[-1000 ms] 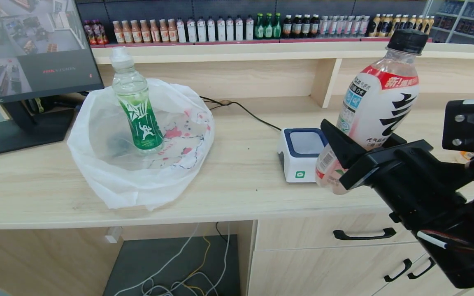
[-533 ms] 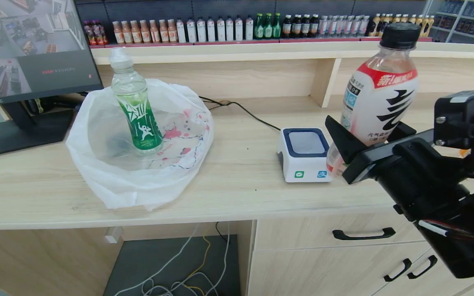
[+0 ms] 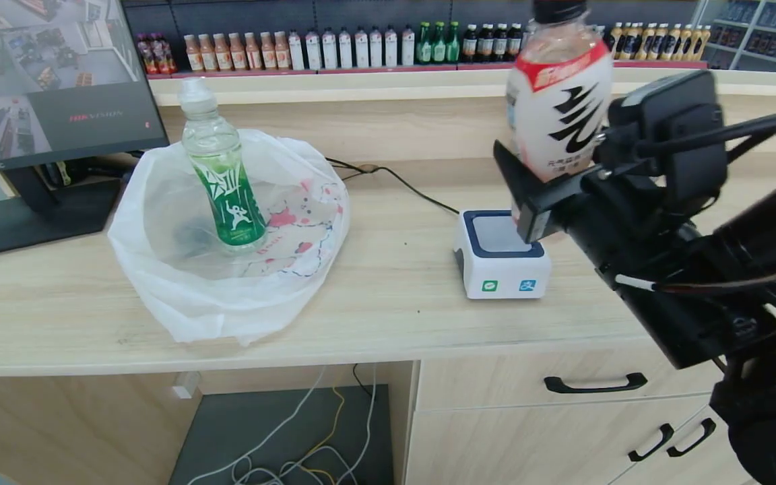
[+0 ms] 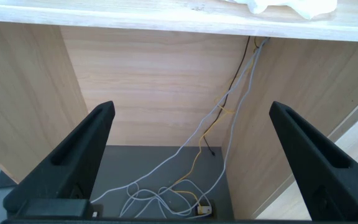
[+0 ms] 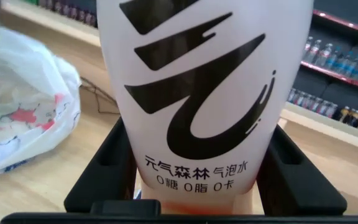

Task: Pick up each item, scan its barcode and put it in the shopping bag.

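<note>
Right claw (image 3: 555,183) clamped on a white-labelled drink bottle (image 3: 560,101), upright at the head view's upper right, just above the scanner (image 3: 502,263) on the table (image 3: 395,310); a green bottle (image 3: 223,182) stands in the shopping bag (image 3: 226,289) at centre left, while the left claw (image 4: 191,111) gapes apart below the tabletop.

Counter (image 3: 395,316): light wood, drawers under right half.
On top, left to right:
- monitor (image 3: 44,81), dark stand on far left corner
- bag (image 3: 179,303), white plastic, open, near front edge
- cable (image 3: 408,185), black, runs from back wall to scanner
- scanner (image 3: 502,259), white box, window up, right of bag, apart
</note>
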